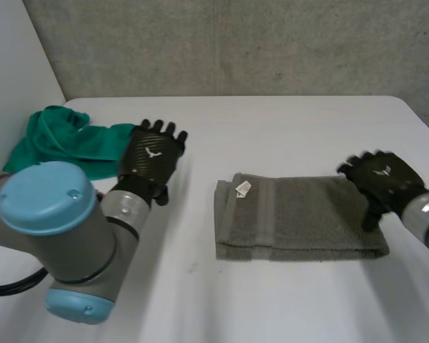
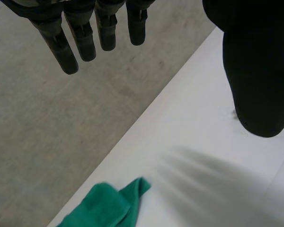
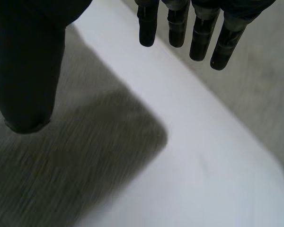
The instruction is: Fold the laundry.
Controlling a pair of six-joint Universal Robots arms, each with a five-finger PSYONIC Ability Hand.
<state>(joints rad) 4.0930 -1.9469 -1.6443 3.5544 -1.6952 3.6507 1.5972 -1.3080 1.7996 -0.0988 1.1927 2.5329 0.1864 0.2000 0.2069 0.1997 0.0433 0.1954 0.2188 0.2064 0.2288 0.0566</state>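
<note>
We see a grey towel (image 1: 300,218) folded into a long rectangle, lying flat on the white counter (image 1: 272,128) right of the frame's centre in the head view. A small white label (image 1: 243,189) shows near its upper left corner. A green cloth (image 1: 57,139) lies bunched at the left of the frame, near the counter's far left edge and well apart from the towel.

Our left hand (image 1: 151,158) hangs over the counter just beside the green cloth's right end. In the left wrist view its fingers (image 2: 85,42) are straight and spread and hold nothing, and a tip of the green cloth lies on the counter below them, beside the grey floor (image 2: 47,118).

Our right hand (image 1: 379,179) is over the towel's right end, at the right of the frame. In the right wrist view its fingers (image 3: 199,33) are straight and apart from the thumb, gripping nothing; the towel's rounded corner lies under the palm. This hand hovers above the towel without touching it.
</note>
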